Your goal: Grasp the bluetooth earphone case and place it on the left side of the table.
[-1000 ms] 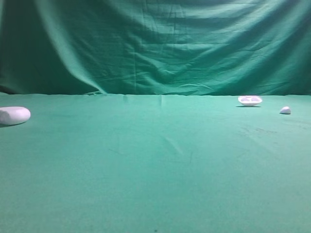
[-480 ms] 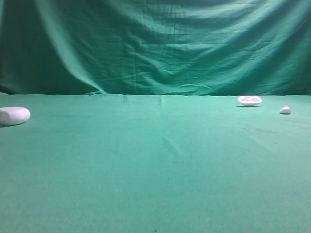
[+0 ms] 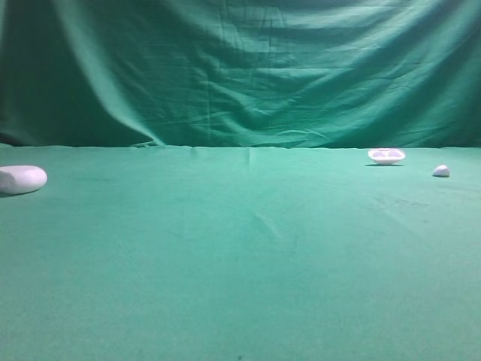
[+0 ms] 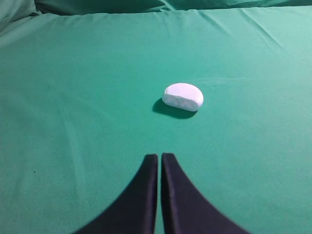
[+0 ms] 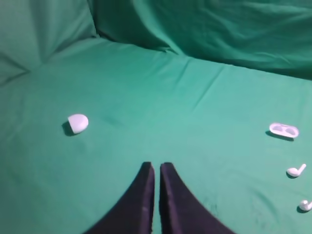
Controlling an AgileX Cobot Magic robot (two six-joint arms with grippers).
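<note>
**Two closed claws, earphone case lying free at the table's left edge**

The left claw (image 4: 159,158) sits low in its own wrist view, its two dark fingers pressed together with only a thin slit between them, holding nothing. Just ahead of its tips and a little to the right lies the earphone case (image 4: 183,96), a smooth white oblong with rounded ends and faint grey spots on its near face, casting a small shadow on the green table (image 4: 73,122). Case and claw are apart, with bare cloth between them.

The right claw (image 5: 155,168) is likewise closed and empty. From the case, seen there as a small white lump (image 5: 78,123) off to the left, a shallow white tray (image 5: 283,130) lies well away across the cloth, with two loose earbuds (image 5: 296,171) near the tray.

In the high view the case (image 3: 22,179) rests at the far left of the table, the tray (image 3: 386,156) and a small white pebble (image 3: 441,171) far to the right.

Judging by this, the case already seems to be on the left side. If a grasp is still needed, the left claw should open wide first, centre over the case's short width, then close gently, since smooth plastic may slip.
</note>
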